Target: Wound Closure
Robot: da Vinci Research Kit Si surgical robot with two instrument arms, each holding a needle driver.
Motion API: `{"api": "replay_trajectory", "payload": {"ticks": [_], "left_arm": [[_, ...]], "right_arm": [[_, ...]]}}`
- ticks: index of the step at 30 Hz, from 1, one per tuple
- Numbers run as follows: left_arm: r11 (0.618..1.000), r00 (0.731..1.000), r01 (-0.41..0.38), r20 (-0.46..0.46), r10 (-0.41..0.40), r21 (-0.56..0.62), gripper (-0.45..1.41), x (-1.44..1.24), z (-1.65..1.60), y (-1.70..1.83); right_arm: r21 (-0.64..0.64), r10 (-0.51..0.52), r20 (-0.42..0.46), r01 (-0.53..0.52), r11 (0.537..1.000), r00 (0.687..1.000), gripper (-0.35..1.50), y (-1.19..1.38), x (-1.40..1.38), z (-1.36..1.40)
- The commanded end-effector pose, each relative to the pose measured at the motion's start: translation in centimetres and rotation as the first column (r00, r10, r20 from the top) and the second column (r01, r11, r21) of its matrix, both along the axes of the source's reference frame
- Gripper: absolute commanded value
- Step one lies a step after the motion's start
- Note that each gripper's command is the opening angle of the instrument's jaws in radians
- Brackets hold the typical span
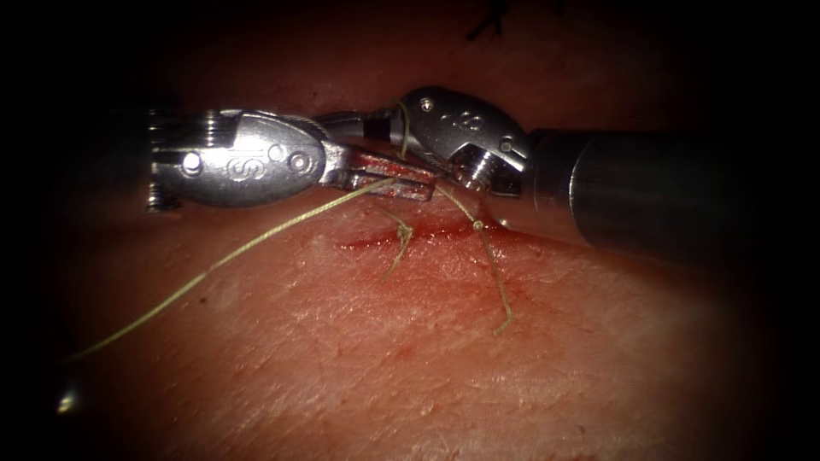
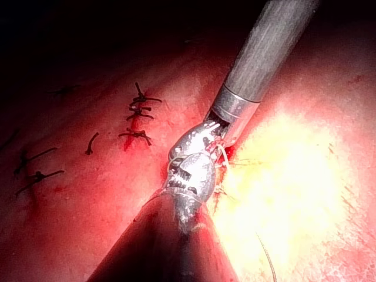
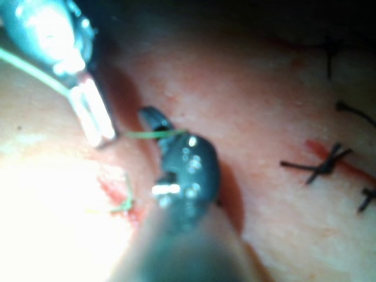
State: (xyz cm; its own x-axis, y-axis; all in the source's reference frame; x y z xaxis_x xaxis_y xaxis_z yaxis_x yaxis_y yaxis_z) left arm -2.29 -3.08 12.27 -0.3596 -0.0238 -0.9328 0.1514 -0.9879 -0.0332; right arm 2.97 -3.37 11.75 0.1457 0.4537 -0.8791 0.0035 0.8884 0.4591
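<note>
Starting far left of the cut: a long pale thread, lying over the tissue and climbing up to the right, toward the cut.

Next, the left tool, lying flat just above the cut and pointing right. Pinched together on that thread, with red smears on its tips. Same tool seen in the right wrist view, again with the pale thread running into it.

Just behind it, a little farther above the cut, the thin tip of the right tool, pointing left and partly hidden by the left tool. Hard to tell if pinched together or apart. A bit of thread looped over its neck, then going down toward the cut. Seen in the right wrist view too, with thread stretched across to it from the left tool.

On the cut itself, two small knots: one near the middle, one just to the right of it. Loose ends hanging down below the cut from each knot. A thin line of red fluid along the cut, left of the first knot.

Far above the cut, some dark stitches. Seen in the left wrist view as well, well away from the two tools, with both tools close together, tip by tip.
</note>
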Motion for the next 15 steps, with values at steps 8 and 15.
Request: {"api": "replay_trajectory", "payload": {"ticks": [8, 15], "left_arm": [[1.0, 1.0, -0.002, 0.001, 0.002, -0.002, -0.45, -0.13, 0.28, -0.09], [1.0, 1.0, 0.001, -0.005, -0.001, -0.006, -0.45, -0.14, 0.63, -0.12]], "right_arm": [[0.159, 0.086, -0.08, -0.073, 0.985, 0.993, 0.88, 0.18, 0.02, -0.18], [0.267, 0.076, -0.19, -0.023, 0.963, 0.979, 1.04, 0.11, -0.31, -0.27]]}}
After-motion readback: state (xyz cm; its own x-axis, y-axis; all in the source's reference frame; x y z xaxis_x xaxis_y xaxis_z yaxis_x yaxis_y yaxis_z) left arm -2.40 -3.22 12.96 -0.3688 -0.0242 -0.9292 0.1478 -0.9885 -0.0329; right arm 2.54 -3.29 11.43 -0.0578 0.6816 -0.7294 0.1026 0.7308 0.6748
